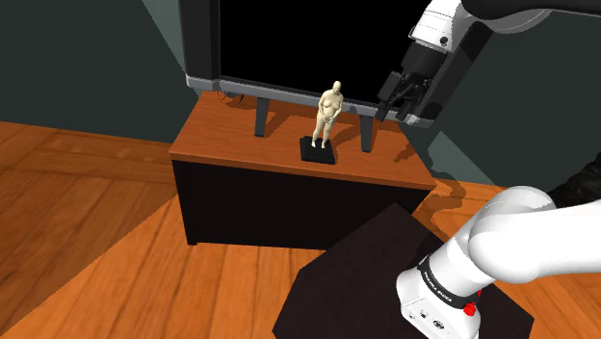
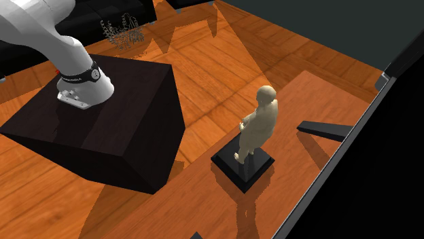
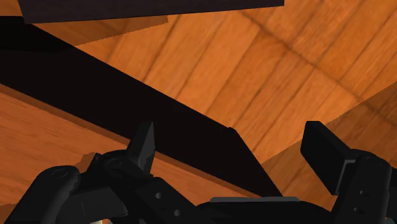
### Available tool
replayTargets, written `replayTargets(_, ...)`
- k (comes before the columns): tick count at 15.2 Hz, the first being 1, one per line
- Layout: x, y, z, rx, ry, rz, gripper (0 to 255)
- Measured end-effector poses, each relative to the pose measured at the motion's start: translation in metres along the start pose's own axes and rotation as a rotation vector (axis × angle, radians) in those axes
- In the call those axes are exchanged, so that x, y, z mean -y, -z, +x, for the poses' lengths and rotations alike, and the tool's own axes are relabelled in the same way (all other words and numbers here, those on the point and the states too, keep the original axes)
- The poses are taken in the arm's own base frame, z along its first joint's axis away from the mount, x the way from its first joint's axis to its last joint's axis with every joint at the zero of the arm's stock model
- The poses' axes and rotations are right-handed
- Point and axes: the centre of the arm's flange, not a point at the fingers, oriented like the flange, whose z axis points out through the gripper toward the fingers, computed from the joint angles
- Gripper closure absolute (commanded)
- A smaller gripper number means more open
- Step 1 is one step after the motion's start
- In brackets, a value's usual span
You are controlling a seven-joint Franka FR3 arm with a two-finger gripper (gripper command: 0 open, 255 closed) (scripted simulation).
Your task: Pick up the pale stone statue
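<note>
My two black fingers [image 3: 143, 147] stand wide apart in the wrist view, clasping nothing. Beyond them are orange wood planks and a dark slanted band I cannot identify. In the shoulder view the gripper [image 1: 389, 100] hangs high, its fingertips in front of the TV's lower edge. The pale statue [image 1: 330, 114], a smooth standing figure on a flat black square base [image 1: 317, 150], is upright well apart from the fingers, lower and toward that view's left, on a wood-topped cabinet [image 1: 241, 135] with black sides. The second exterior view shows the statue from above and one side, its face hard to make out.
</note>
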Motion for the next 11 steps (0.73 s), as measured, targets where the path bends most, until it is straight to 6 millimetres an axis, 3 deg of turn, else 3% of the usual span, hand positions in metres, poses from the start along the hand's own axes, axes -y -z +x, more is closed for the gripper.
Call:
replayTargets(3,-0.008,0.0,0.015,0.0,0.001,-0.002,0)
replayTargets(11,-0.05,-0.003,0.103,-0.002,0.011,-0.018,0)
